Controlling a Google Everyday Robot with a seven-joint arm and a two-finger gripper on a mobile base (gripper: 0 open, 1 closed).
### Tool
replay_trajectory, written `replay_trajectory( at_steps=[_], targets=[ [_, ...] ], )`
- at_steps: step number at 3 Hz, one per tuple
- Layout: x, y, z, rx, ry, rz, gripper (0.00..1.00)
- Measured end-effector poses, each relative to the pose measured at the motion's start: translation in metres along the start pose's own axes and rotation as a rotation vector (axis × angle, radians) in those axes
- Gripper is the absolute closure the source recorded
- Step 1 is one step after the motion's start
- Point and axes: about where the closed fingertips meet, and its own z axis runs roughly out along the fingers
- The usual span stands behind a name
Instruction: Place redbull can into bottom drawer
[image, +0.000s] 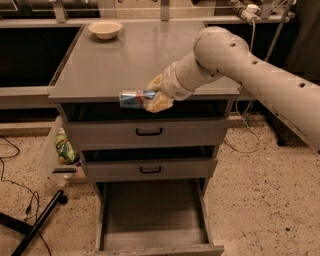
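The redbull can (132, 98) is blue and silver and lies sideways in my gripper (156, 95). The gripper is shut on it and holds it in the air just past the front edge of the cabinet top, above the top drawer. The bottom drawer (150, 244) is pulled out wide open below, a plain grey tray with low walls. Nothing lies in it. The can is well above the drawer, a little left of its middle. My white arm comes in from the right.
The grey cabinet top (110, 65) carries a cream bowl (105, 29) at its back left. Two shallower drawers with black handles, top (149, 132) and middle (150, 170), stand slightly open. A clear bin of packets (62, 150) sits left of the cabinet. Black cables and a stand leg (35, 225) lie on the floor.
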Motion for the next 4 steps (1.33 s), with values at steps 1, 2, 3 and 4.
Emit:
replay_trajectory(
  at_steps=[1, 2, 3, 4],
  targets=[
    [-0.011, 0.028, -0.028, -0.055, 0.031, 0.05, 1.0],
    [-0.02, 0.073, -0.038, -0.093, -0.002, 0.106, 1.0],
    [-0.009, 0.101, 0.002, -0.107, -0.058, 0.09, 1.0],
    [0.027, 0.116, 0.061, -0.089, -0.155, 0.098, 1.0]
  ],
)
